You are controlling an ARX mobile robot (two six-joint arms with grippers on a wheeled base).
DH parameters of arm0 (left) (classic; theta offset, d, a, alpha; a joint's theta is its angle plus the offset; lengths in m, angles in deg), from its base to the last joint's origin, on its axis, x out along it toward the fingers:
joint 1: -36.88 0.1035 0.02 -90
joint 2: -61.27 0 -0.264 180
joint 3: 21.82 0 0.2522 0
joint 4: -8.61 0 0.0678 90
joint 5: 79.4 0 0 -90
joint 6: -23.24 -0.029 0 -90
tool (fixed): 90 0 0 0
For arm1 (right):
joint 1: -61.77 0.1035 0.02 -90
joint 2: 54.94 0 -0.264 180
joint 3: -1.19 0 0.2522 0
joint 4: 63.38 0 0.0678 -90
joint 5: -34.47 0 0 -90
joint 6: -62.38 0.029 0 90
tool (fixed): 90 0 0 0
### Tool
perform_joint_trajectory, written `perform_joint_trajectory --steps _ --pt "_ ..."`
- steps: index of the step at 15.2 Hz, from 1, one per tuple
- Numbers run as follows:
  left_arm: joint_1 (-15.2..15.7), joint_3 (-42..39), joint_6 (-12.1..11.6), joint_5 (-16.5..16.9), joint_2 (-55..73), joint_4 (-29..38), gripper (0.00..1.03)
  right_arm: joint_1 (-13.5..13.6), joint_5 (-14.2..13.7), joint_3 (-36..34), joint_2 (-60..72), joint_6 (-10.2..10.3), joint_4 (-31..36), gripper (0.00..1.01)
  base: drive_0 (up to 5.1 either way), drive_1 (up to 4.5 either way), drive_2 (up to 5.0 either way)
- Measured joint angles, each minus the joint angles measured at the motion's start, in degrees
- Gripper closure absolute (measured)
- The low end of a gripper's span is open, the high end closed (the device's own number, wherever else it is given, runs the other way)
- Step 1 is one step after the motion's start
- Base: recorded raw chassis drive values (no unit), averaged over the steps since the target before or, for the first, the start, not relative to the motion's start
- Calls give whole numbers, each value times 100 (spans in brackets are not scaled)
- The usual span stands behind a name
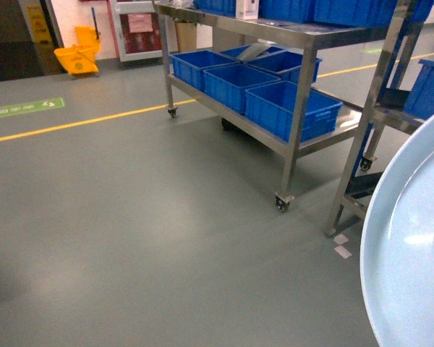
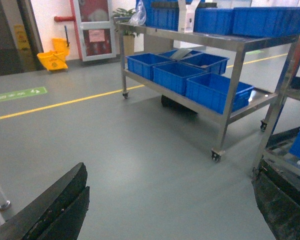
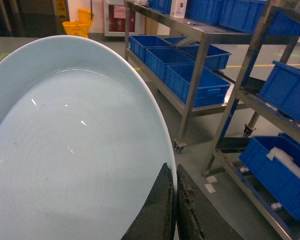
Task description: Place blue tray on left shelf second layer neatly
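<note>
The right gripper [image 3: 174, 200], jaws pinched on the blue tray's [image 3: 75, 150] rim, holds it well short of the steel shelf cart [image 1: 296, 108] ahead-left; the left gripper [image 2: 165, 210] gapes empty.

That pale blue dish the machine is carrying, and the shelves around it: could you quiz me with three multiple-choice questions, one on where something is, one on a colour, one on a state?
1. Where does the pale sky-blue glossy round tray sit?
A. On the floor
B. In the right gripper
C. On the steel wheeled shelf cart

2. What colour are the ribbed plastic crates on the cart's lower shelf?
A. Dark blue
B. Yellow
C. Green

3. How is the left gripper?
A. Shut on the tray
B. Shut on a crate
C. Open, holding nothing

Answers: 1 B, the right wrist view shows dark fingers pinching the tray's rim. 2 A, all views show them dark blue. 3 C, its two fingers stand wide apart with only grey floor between.
</note>
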Motion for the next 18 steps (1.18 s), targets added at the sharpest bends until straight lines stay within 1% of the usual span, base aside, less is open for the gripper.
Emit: perform_joint_trajectory --steps 18 --pt "0 0 2 0 0 35 5 -2 0 0 -4 0 9 99 -159 -159 -159"
